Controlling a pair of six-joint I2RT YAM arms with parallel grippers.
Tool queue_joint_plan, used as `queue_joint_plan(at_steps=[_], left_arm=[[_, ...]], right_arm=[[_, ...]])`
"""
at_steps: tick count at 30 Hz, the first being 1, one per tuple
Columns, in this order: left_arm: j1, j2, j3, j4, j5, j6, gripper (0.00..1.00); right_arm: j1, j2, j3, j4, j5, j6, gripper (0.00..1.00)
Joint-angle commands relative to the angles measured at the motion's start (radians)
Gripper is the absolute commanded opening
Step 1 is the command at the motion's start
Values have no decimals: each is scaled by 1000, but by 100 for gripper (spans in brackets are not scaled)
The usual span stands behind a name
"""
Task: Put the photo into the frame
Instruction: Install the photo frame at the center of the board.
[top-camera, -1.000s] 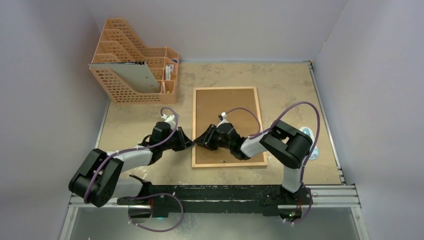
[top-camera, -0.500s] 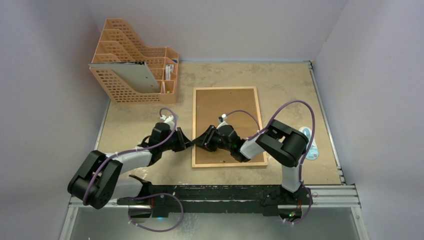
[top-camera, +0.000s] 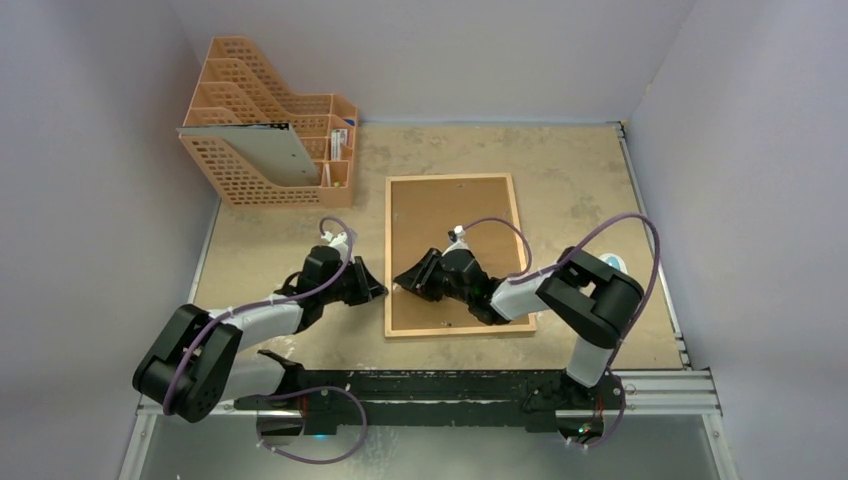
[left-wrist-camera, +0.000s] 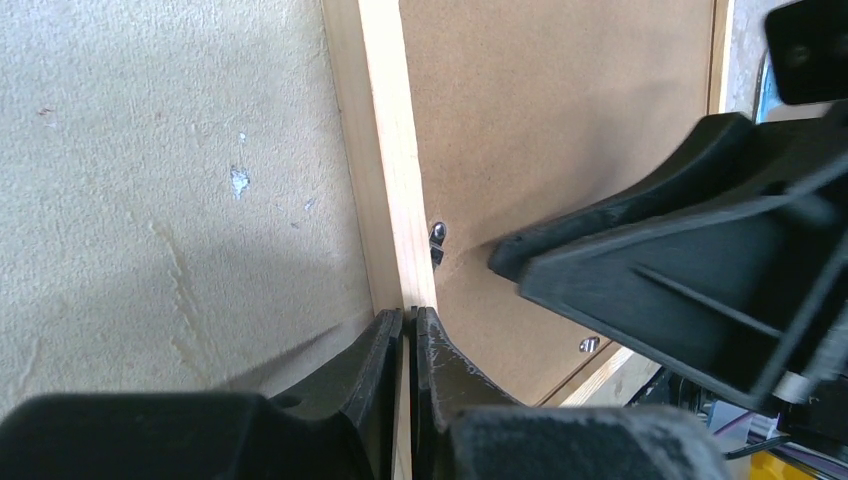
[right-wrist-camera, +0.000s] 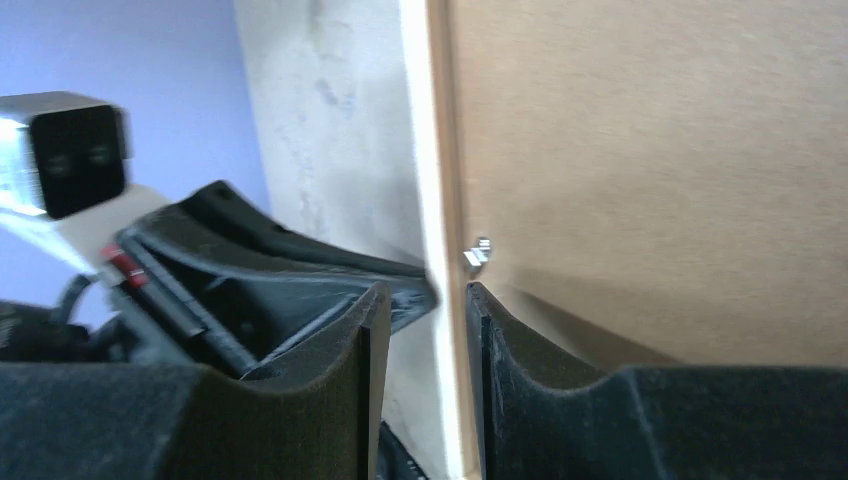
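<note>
The left gripper (left-wrist-camera: 405, 322) is squeezed shut at the left edge of the frame (left-wrist-camera: 385, 120). The right gripper (right-wrist-camera: 428, 300) is held with jaws apart over that edge.

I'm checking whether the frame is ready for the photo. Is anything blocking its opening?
Yes. A brown backing board fills the frame, which lies back side up. A small metal tab sits at the board's edge by the left rail. No photo is in view.
</note>
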Motion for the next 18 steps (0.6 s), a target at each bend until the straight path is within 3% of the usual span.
queue_joint_plan(at_steps=[1, 18], left_arm=[[-14, 9, -19, -92, 40, 9, 10], [-14, 23, -21, -74, 63, 9, 1]], right_arm=[[10, 64, 23, -17, 9, -6, 35], [13, 176, 30, 108, -4, 22, 23]])
